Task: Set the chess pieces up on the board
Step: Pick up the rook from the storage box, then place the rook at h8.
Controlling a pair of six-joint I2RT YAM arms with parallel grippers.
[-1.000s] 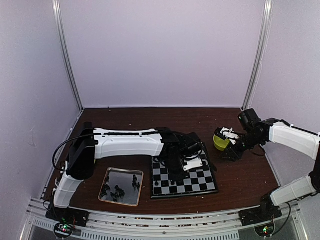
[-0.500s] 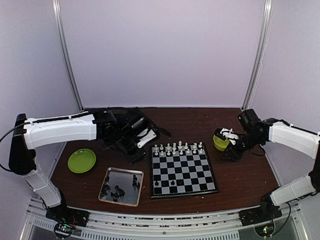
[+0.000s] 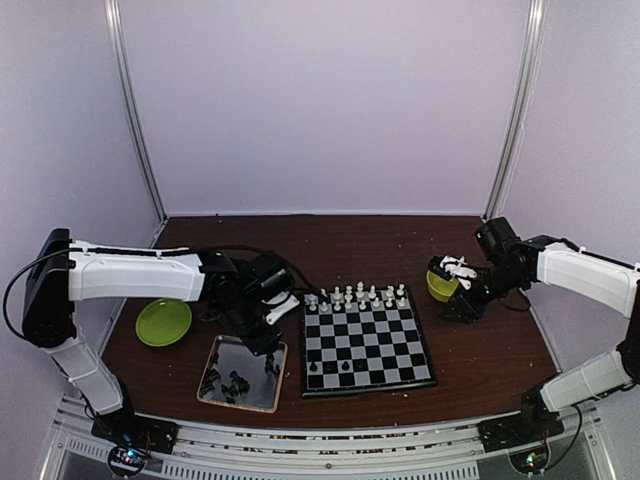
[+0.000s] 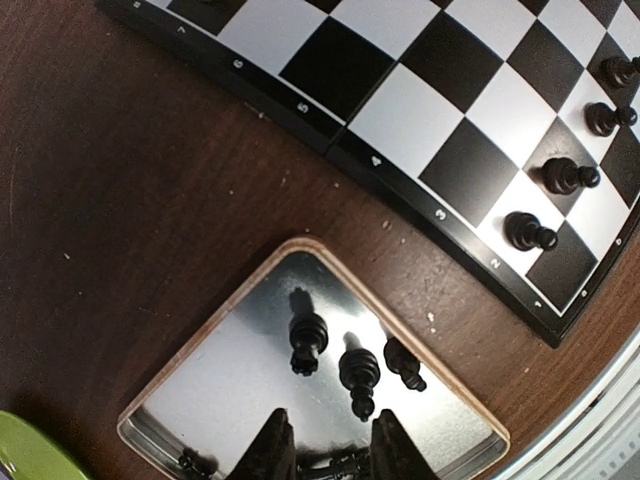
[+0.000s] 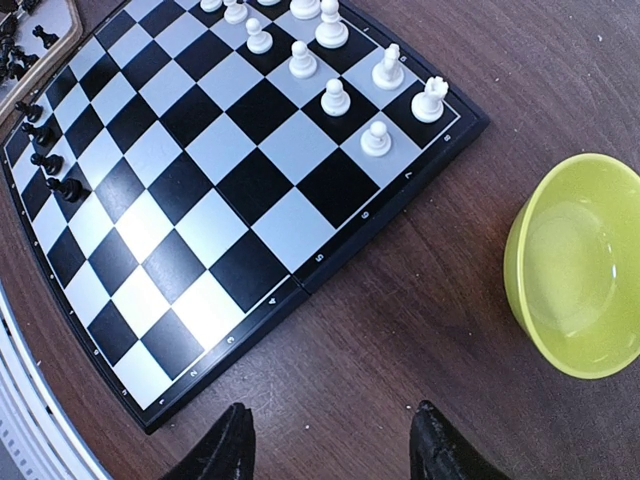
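At the far left the green plate (image 3: 163,322) shows again; a second ago the left arm (image 3: 140,275) lay stretched over it and across the chessboard (image 3: 367,345). That arm has since swung clear past the board's far-left corner and has now come back, so that the left gripper (image 4: 328,452) hangs over the metal tray (image 4: 200,390). Its fingers stand a little apart, slightly wider than a moment ago, with nothing pinched between them. Below them loose black pieces (image 4: 358,372) wait in the tray. This reads as a return trip, probably to fetch the next black piece.

The board lies just right of the tray. Four black pawns (image 4: 530,232) stand in a row close to its near edge, so the black side is barely begun. The white pieces (image 3: 355,295) line two rows along the far edge and look finished.

Further right nothing has moved. The right gripper (image 5: 330,450) hovers over bare wood between the board's right edge and the yellow-green bowl (image 5: 580,265), fingers spread wide and empty. The bowl holds nothing.

The table (image 3: 350,240) is dark brown wood grain, flecked with pale specks. Plain pale lilac walls (image 3: 320,100) enclose it, with slim metal posts (image 3: 135,110) at the back corners. A ribbed aluminium rail (image 3: 330,450) runs along the near edge.
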